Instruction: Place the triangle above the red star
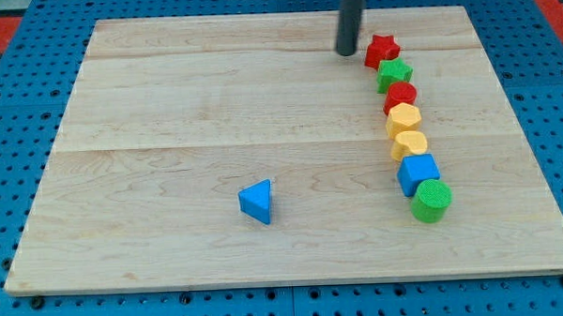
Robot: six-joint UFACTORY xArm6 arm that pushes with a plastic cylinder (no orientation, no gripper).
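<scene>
A blue triangle (257, 201) lies on the wooden board (167, 106), left of centre and toward the view's bottom. A red star (382, 50) sits near the view's top right, at the head of a column of blocks. My tip (347, 52) stands just left of the red star, close beside it; I cannot tell if they touch. The tip is far from the blue triangle, up and to its right.
Below the red star runs a curved column: a green star (394, 74), a red round block (399, 96), two yellow blocks (403, 118) (409, 143), a blue cube (418, 172) and a green cylinder (432, 200). A blue pegboard (10, 186) surrounds the board.
</scene>
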